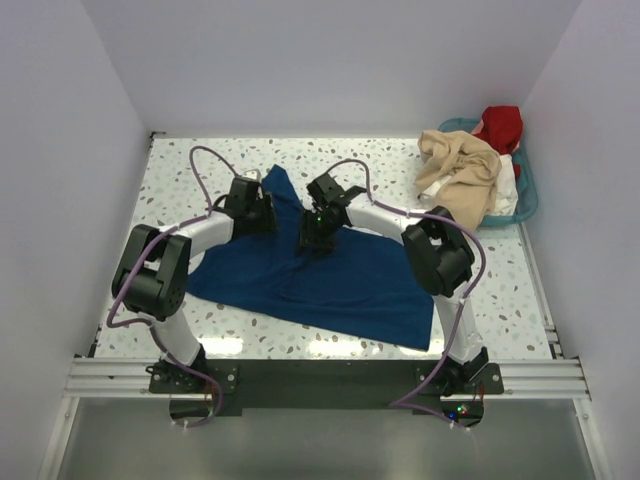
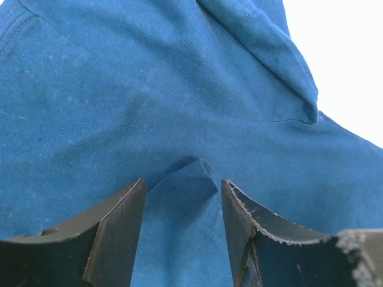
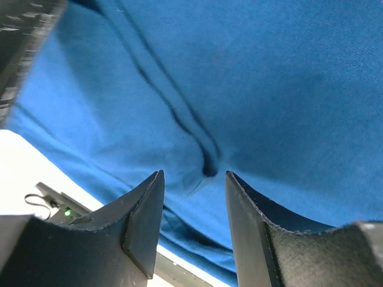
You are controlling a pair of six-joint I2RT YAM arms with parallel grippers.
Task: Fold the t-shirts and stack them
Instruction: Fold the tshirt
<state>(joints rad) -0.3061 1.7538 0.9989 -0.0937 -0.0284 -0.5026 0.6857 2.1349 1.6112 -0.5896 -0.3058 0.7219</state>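
Observation:
The dark navy blue t-shirt (image 1: pixel 340 280) lies spread and rumpled on the middle of the table, with one corner pulled up toward the back (image 1: pixel 280 185). No printed graphic shows. My left gripper (image 1: pixel 262 215) is low over the shirt's upper left part. In the left wrist view it (image 2: pixel 182 182) stands open, with a small raised fold of the navy cloth (image 2: pixel 197 179) between the fingers, not pinched. My right gripper (image 1: pixel 315 238) is down on the shirt's upper middle. It (image 3: pixel 194 174) is open over a dark crease in the cloth (image 3: pixel 209 164).
At the back right a teal basket (image 1: pixel 527 200) holds a beige shirt (image 1: pixel 460 170) draped over its rim, a red shirt (image 1: pixel 500 125) and a white one (image 1: pixel 508 190). White walls close in the speckled table (image 1: pixel 500 300) on three sides.

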